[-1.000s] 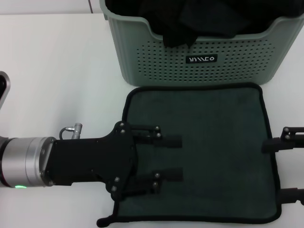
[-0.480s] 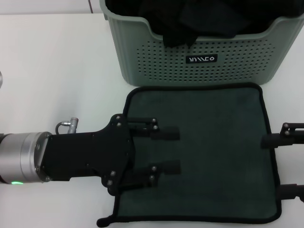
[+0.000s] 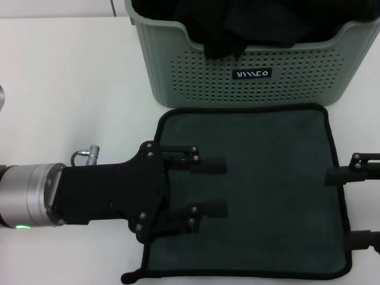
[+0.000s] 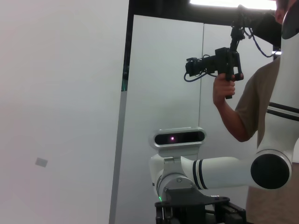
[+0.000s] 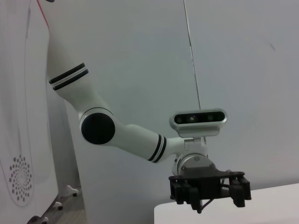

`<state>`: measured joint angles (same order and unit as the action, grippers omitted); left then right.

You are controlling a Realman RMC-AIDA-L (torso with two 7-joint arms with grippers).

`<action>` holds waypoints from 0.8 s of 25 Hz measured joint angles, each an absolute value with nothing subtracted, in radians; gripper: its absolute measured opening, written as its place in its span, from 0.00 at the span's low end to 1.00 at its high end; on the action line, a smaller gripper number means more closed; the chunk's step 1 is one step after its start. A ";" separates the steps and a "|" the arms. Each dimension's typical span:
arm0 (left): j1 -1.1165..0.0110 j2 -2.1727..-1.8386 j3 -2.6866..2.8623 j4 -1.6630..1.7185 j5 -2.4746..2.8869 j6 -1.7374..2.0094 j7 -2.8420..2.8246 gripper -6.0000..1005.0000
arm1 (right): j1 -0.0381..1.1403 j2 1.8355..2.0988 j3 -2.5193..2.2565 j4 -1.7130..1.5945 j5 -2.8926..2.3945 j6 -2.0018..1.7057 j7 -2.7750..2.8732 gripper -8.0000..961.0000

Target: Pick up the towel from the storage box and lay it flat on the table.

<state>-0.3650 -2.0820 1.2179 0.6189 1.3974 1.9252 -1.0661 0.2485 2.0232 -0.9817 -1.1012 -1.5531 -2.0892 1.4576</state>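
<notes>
- Since a second ago, the left gripper [image 3: 218, 187] has barely moved; the towel has not shifted.
- That towel lies spread flat on the table [image 3: 65, 89], just in front of the storage box [image 3: 243, 77].
- Left jaws stand apart, holding nothing.
- The right gripper [image 3: 351, 205] sits at the towel's right edge, jaws apart.
- Risk, as I judge it: a finger dragging the plush while leaving could wrinkle the cloth.

The right gripper [image 3: 354, 204] is cut off at the head view's edge.
</notes>
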 joint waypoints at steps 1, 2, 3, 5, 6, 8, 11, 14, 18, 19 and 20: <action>-0.365 -2.083 1.218 0.619 1.397 1.925 -1.066 0.50 | 0.249 2.023 -0.982 -1.101 -1.553 -2.089 1.458 0.75; -0.365 -2.083 1.218 0.618 1.397 1.925 -1.066 0.50 | 0.249 2.023 -0.982 -1.101 -1.553 -2.089 1.457 0.75; -0.365 -2.083 1.218 0.618 1.397 1.925 -1.065 0.50 | 0.249 2.023 -0.982 -1.101 -1.553 -2.089 1.457 0.75; -0.365 -2.083 1.218 0.618 1.397 1.925 -1.065 0.50 | 0.249 2.023 -0.984 -1.101 -1.553 -2.089 1.455 0.75; -0.365 -2.083 1.218 0.618 1.397 1.925 -1.064 0.50 | 0.249 2.023 -0.984 -1.101 -1.553 -2.089 1.453 0.75; -0.365 -2.084 1.218 0.618 1.397 1.925 -1.064 0.50 | 0.249 2.024 -0.985 -1.100 -1.553 -2.089 1.447 0.75; -0.365 -2.085 1.218 0.620 1.397 1.925 -1.064 0.50 | 0.254 2.025 -0.985 -1.093 -1.553 -2.089 1.443 0.75; -0.365 -2.085 1.218 0.621 1.397 1.925 -1.064 0.50 | 0.260 2.024 -0.985 -1.080 -1.553 -2.089 1.443 0.75; -0.362 -2.086 1.218 0.621 1.397 1.925 -1.057 0.50 | 0.260 2.024 -0.985 -1.077 -1.554 -2.089 1.439 0.75; -0.360 -2.086 1.218 0.620 1.397 1.925 -1.052 0.50 | 0.260 2.023 -0.985 -1.076 -1.554 -2.091 1.432 0.75; -0.359 -2.086 1.218 0.620 1.397 1.925 -1.049 0.50 | 0.261 2.023 -0.985 -1.075 -1.554 -2.091 1.431 0.76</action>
